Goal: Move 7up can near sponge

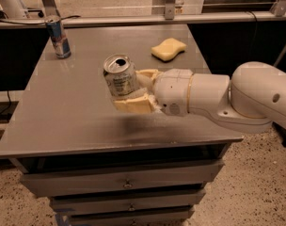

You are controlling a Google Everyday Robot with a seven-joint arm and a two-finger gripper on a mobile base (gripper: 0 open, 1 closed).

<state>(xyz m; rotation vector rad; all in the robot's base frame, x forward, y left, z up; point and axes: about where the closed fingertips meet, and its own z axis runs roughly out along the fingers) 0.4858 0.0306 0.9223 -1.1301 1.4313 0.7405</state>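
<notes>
The 7up can [119,76] is silver with green and white print and an open pull-tab top. My gripper [133,88] is shut on it, cream fingers on both sides, and holds it lifted above the grey table [63,117], tilted a little. The white arm [227,98] reaches in from the right. The pale-yellow sponge [168,49] lies flat on the table, behind and to the right of the can, apart from it.
A slim blue-and-silver can [58,36] stands at the table's back left corner. A metal rail [180,18] runs behind the table. Drawers [126,182] sit below the tabletop's front edge.
</notes>
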